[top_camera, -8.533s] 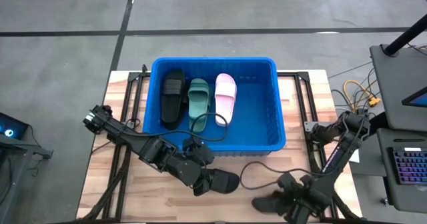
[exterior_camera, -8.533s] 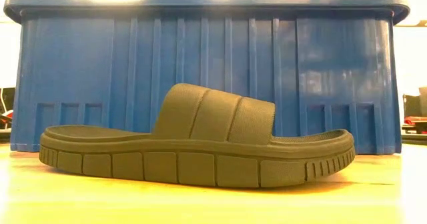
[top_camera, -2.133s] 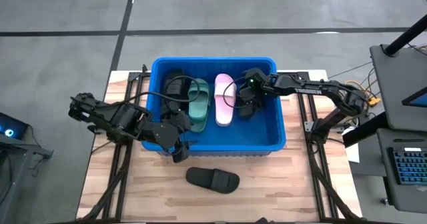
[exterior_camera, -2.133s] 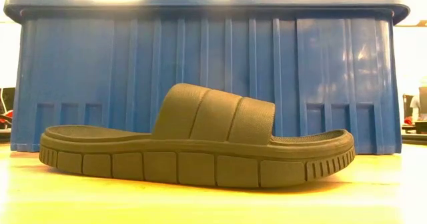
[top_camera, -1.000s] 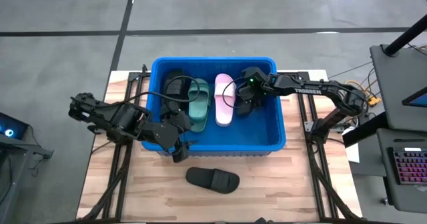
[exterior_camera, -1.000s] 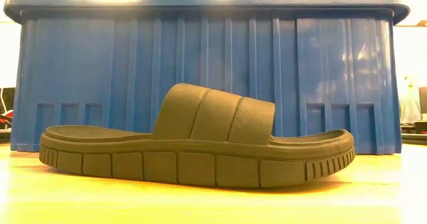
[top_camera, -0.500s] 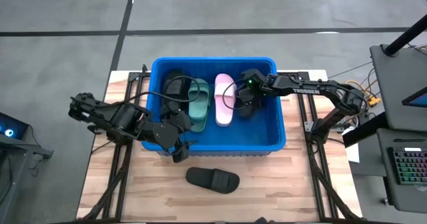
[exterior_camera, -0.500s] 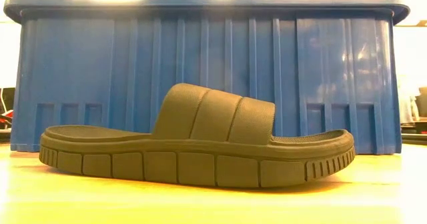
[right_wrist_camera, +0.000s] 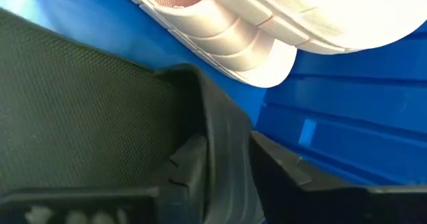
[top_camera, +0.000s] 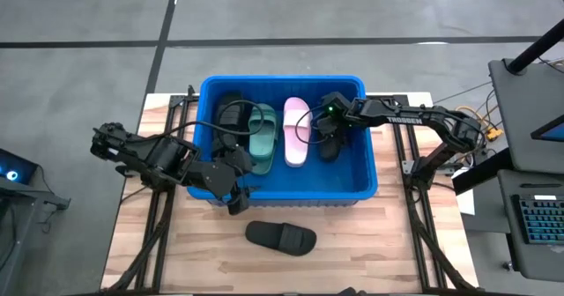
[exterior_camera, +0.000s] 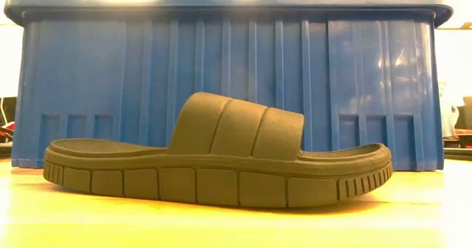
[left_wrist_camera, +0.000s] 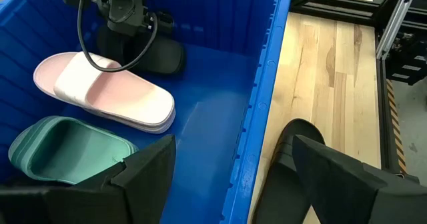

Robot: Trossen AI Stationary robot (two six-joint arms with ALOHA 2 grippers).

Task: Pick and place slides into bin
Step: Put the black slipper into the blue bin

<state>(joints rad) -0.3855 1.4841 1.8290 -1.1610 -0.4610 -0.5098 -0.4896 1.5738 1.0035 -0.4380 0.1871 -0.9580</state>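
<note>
The blue bin point(top_camera: 282, 81) point(exterior_camera: 221, 49) holds a black slide point(top_camera: 229, 111) at its left, a green slide point(top_camera: 262, 133) point(left_wrist_camera: 67, 151), a pink slide point(top_camera: 297, 130) point(left_wrist_camera: 107, 94) and, at the right, another black slide point(top_camera: 331, 148) point(left_wrist_camera: 163, 56). My right gripper point(top_camera: 328, 137) point(right_wrist_camera: 227, 157) is down inside the bin, opening to let go of that right black slide. My left gripper point(top_camera: 233, 195) point(left_wrist_camera: 233, 181) hangs open above the bin's near rim with nothing between its fingers. One more black slide point(top_camera: 280, 236) point(exterior_camera: 221, 159) lies sole down on the table in front of the bin. My right gripper has a thin raised edge point(right_wrist_camera: 223, 137) of the black slide between its two fingers. Whether that edge belongs to the strap or the sole's rim, I cannot tell. The fingers slant down from above. The slide lies on the bin's floor, right of the pink slide.
Cables loop from both arms over the slides in the bin point(top_camera: 231, 118). Bare wooden table point(top_camera: 370, 243) lies to either side of the near slide. Black frame rails point(top_camera: 401, 137) run beside the bin.
My right gripper has turned a lot and moved into the bin. The black slide under it has moved from the table into the bin's right side.
</note>
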